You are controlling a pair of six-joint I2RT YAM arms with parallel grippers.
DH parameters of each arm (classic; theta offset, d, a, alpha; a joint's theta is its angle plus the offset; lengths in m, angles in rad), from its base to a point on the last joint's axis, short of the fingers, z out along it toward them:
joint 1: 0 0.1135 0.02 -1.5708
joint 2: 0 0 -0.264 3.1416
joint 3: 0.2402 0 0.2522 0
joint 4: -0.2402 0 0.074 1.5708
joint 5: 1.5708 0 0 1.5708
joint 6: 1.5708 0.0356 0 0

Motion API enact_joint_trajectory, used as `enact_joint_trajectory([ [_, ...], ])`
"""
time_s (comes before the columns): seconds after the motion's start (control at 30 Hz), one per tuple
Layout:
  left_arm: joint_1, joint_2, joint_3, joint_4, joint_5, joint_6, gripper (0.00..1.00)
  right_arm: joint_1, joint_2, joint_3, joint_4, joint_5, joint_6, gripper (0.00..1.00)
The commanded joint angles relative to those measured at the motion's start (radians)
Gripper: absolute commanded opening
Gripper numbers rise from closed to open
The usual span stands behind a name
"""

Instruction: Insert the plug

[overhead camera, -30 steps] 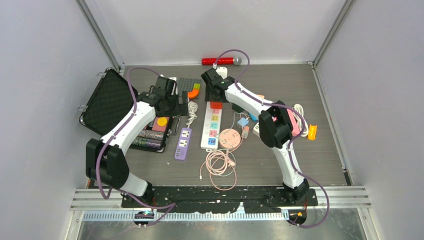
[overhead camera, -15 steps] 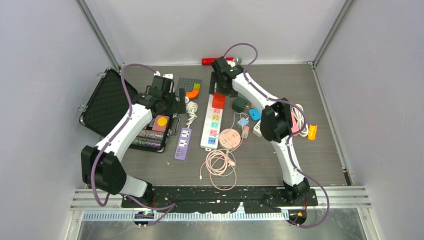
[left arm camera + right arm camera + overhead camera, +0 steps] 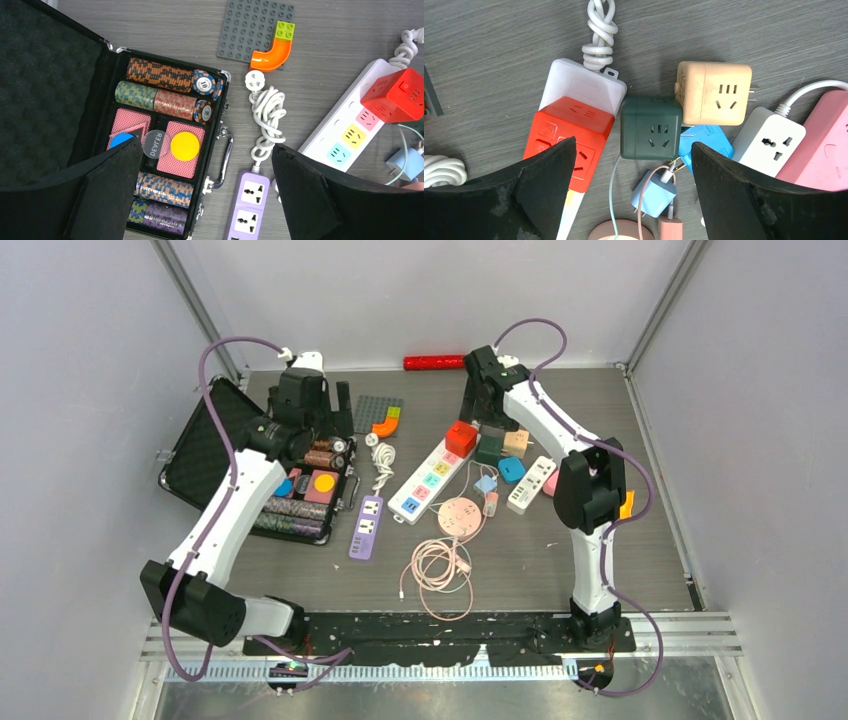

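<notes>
Two grippers hang over the table with their fingers spread and nothing between them. At the left of the top view, the left gripper (image 3: pixel 206 146) sits above the open poker-chip case (image 3: pixel 45 75); just right of the case a loose white round plug (image 3: pixel 254 80) lies flat at the end of its coiled cord, which leads down to the purple strip (image 3: pixel 247 200).

Nearer the middle, the red cube plug (image 3: pixel 460 437), which I take as the task's thing, sits on the upper-right end of the white power strip (image 3: pixel 425 480). The strip's long axis runs from lower left to upper right; the cube is squarish, with no clear long axis, one socket face turned up and its prongs hidden beneath, so whether it is fully home cannot be told.

To the right, the right gripper (image 3: pixel 634 145) hovers over the green cube (image 3: pixel 650 127), just beside the red one, with the beige cube (image 3: pixel 714 92) further right.

Risks, as I judge them: a half-seated cube could rock out of its socket; the strip lies loose and may skid under a push; in this crowded cluster a descending finger could catch the green cube and lever the red one askew.
</notes>
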Motion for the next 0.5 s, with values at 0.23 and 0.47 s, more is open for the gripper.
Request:
enact_joint_trajectory([
  [0.23, 0.008, -0.002, -0.005, 0.030, 0.107, -0.015, 0.99, -0.012, -0.032, -0.028, -0.020, 0.055, 0.158, 0.66],
  [0.47, 0.008, 0.010, -0.031, 0.035, 0.120, -0.018, 0.99, -0.022, -0.039, -0.084, 0.032, 0.034, 0.121, 0.53],
])
